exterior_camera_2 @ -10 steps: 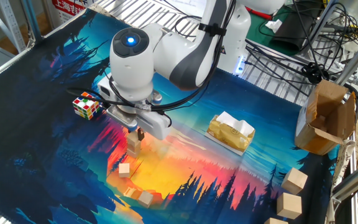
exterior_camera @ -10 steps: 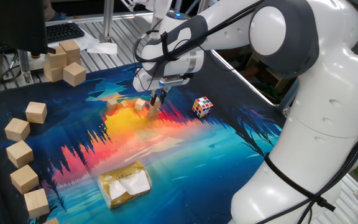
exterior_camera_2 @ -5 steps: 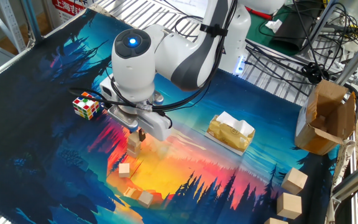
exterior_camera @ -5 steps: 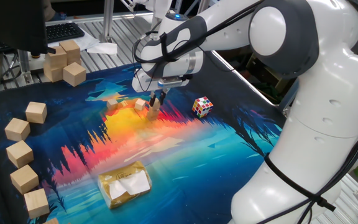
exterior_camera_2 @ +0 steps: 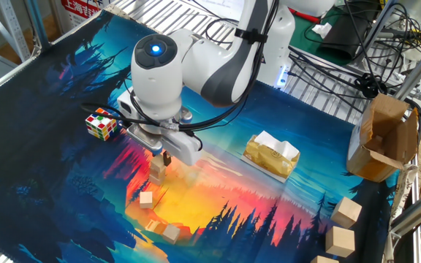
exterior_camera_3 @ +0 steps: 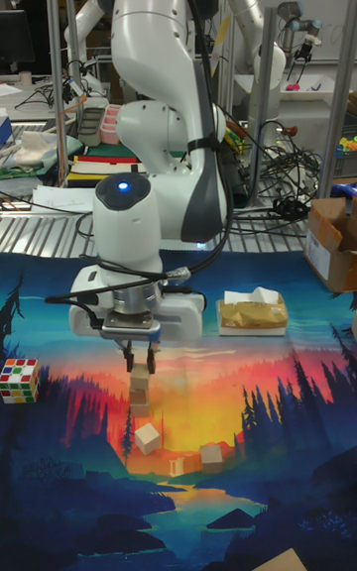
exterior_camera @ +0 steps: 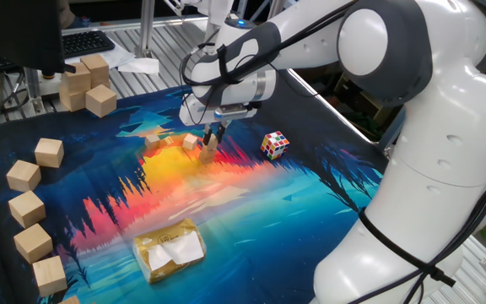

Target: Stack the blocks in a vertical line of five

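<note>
A short stack of three small tan blocks [exterior_camera_3: 141, 389] stands on the colourful mat, also visible as the stack [exterior_camera: 209, 149] and the stack [exterior_camera_2: 156, 169]. My gripper [exterior_camera_3: 142, 361] hangs directly over it. The fingers are slightly apart, with the tips at the level of the top block's upper edge, and it is closed on that block. The gripper [exterior_camera: 213, 133] and gripper [exterior_camera_2: 161, 155] show the same pose. Three loose blocks lie near the stack: one block [exterior_camera_3: 147, 437] close by, another block [exterior_camera_3: 211, 455], and a third block [exterior_camera_2: 154, 225] beside it.
A multicoloured puzzle cube [exterior_camera: 275, 144] sits to one side of the stack. Several large pale wooden cubes [exterior_camera: 29, 208] line the mat's left edge and far corner [exterior_camera: 87, 83]. A yellow packet [exterior_camera: 171, 249] lies on the mat's near side. A cardboard box [exterior_camera_2: 384, 139] stands off the mat.
The arm has shifted very slightly over the stack. The blocks have not moved.
</note>
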`<state>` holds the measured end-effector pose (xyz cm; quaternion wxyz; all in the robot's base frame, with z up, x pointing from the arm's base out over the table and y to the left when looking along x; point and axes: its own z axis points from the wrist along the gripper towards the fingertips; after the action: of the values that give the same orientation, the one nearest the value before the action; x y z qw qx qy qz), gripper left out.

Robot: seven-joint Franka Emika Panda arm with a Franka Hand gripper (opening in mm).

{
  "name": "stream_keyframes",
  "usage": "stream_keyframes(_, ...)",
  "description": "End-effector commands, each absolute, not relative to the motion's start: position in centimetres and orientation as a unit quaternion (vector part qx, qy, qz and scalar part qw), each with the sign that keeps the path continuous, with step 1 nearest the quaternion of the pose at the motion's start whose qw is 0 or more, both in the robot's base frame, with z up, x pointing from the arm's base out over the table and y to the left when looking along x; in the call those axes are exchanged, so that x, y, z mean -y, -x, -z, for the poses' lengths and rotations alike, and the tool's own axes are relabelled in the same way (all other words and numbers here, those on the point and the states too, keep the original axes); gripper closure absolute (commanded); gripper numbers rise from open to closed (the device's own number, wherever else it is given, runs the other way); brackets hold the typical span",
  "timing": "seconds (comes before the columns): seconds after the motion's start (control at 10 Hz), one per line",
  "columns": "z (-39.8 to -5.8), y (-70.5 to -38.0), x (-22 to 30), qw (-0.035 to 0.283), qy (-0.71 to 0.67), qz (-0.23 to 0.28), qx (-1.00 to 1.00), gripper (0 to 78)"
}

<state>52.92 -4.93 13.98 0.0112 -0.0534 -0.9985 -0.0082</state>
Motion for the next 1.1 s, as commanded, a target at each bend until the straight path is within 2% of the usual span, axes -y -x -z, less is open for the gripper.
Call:
stream_keyframes(0.1, -14.04, -52.91, 5.07, 0.009, 0.061, 0.012, 0.998, 76.1)
stream_keyframes(1.1, -13.65, -53.21, 5.49, 0.008, 0.064, 0.018, 0.998, 76.1)
